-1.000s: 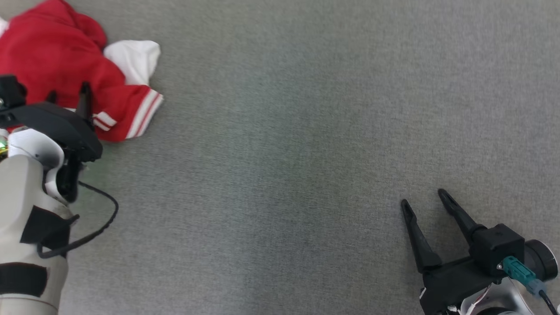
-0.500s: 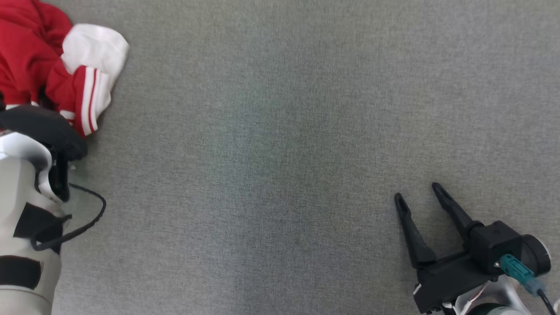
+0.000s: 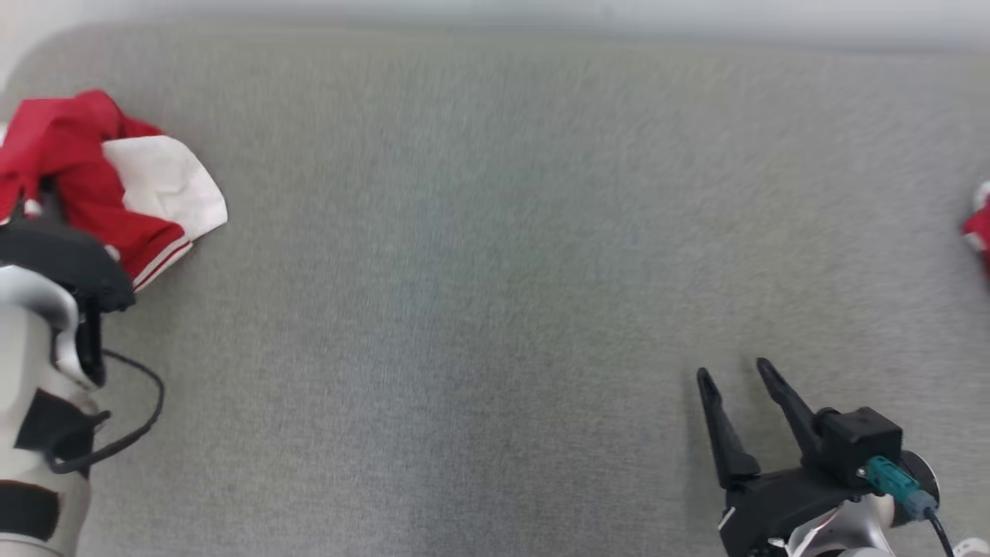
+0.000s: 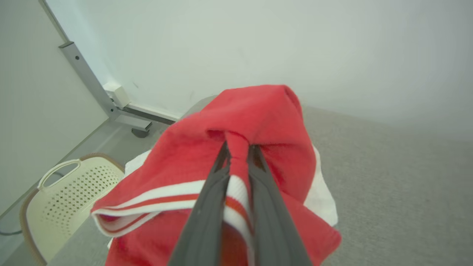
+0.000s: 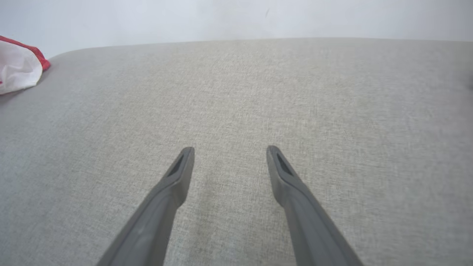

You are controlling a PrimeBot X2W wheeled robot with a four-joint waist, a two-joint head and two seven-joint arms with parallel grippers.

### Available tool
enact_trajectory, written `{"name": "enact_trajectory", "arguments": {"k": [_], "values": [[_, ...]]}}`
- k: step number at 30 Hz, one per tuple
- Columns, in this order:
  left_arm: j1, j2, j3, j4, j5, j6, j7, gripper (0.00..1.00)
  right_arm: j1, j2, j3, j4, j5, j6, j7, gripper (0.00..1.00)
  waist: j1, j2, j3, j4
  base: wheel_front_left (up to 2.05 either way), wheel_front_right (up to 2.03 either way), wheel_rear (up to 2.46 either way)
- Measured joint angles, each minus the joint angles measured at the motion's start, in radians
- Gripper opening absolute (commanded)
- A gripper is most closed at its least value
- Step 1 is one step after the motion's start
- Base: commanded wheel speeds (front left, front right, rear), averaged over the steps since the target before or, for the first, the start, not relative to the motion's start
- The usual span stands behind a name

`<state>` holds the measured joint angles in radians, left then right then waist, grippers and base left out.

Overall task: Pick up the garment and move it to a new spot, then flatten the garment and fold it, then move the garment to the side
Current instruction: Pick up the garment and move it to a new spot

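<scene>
At far left, left end effector point(image 4: 238, 146) pinching garment point(image 4: 258, 111) — right end effector point(image 3: 732, 368) spread, empty

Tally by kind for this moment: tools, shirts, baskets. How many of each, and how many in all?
2 tools: left tool, right tool
1 shirt
1 basket
Total: 4
Uncounted: red scrap at the head view's right edge, too cut off to class.

The grey fabric surface point(image 3: 495, 271) is lying open across its middle, giving a gripper wide passage. The bunched garment point(image 3: 85, 186) is crowding the far left edge, pinched in the left gripper point(image 4: 238, 147). The right gripper point(image 3: 733, 368) is standing spread at lower right. A red cloth scrap point(image 3: 978, 228) is poking in at the right edge. A cream basket point(image 4: 55, 199) is sitting below the left side.
</scene>
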<state>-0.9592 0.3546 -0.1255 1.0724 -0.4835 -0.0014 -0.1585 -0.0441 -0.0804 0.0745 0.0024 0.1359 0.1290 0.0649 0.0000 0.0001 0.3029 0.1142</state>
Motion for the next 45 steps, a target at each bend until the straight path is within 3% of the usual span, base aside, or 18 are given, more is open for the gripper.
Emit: {"name": "enact_trajectory", "arguments": {"k": [4,10,15,22,30,37,38,39,40,45], "values": [[0.022,-0.016,-0.042,-0.057,0.028,-0.017,-0.016,0.00,0.003,0.014,-0.034,0.041,0.004,0.000,-0.031,1.00,-0.0002,-0.0001,-0.073,-0.020,0.00,0.00,0.00],[0.063,-0.084,-0.110,-0.178,0.053,-0.053,0.013,0.00,0.007,0.025,-0.074,0.072,0.005,0.000,-0.057,1.00,-0.0002,-0.0001,-0.177,-0.060,0.00,0.00,0.00],[0.097,-0.155,-0.135,-0.337,0.032,-0.069,0.046,0.00,0.013,0.028,-0.083,0.086,0.017,0.000,-0.065,1.00,-0.0002,-0.0001,-0.238,-0.111,0.00,0.00,0.00],[0.159,-0.198,-0.168,-0.561,0.006,-0.067,0.109,0.00,0.020,0.029,-0.075,0.112,0.061,0.000,-0.085,1.00,-0.0002,-0.0001,-0.279,-0.183,0.00,0.00,0.00],[0.311,-0.236,-0.257,-0.793,0.014,-0.006,0.241,0.00,0.024,0.029,-0.075,0.137,0.074,0.000,-0.107,1.00,-0.0002,-0.0001,-0.296,-0.253,0.00,0.00,0.00],[0.454,-0.262,-0.265,-0.757,-0.041,0.038,0.274,0.00,0.006,0.030,-0.059,0.155,0.092,0.000,-0.125,1.00,0.0000,0.0000,-0.267,-0.274,0.00,0.00,0.00],[0.467,-0.263,-0.268,-0.742,-0.045,0.040,0.268,0.15,0.004,0.030,-0.057,0.160,0.092,0.000,-0.127,1.00,0.0000,0.0000,-0.263,-0.275,0.00,0.00,0.00],[0.479,-0.266,-0.272,-0.723,-0.045,0.047,0.264,0.82,0.003,0.029,-0.052,0.166,0.094,0.000,-0.128,1.00,0.0000,-0.0001,-0.260,-0.277,0.00,0.00,0.00],[0.491,-0.268,-0.271,-0.702,-0.046,0.054,0.259,1.00,0.002,0.030,-0.048,0.170,0.096,0.000,-0.130,1.00,0.0000,0.0000,-0.256,-0.279,0.00,0.00,0.00],[0.537,-0.279,-0.259,-0.619,-0.086,0.069,0.251,1.00,-0.022,0.030,-0.030,0.181,0.109,0.000,-0.136,1.00,0.0000,0.0000,-0.237,-0.283,0.00,0.00,0.00]]}}
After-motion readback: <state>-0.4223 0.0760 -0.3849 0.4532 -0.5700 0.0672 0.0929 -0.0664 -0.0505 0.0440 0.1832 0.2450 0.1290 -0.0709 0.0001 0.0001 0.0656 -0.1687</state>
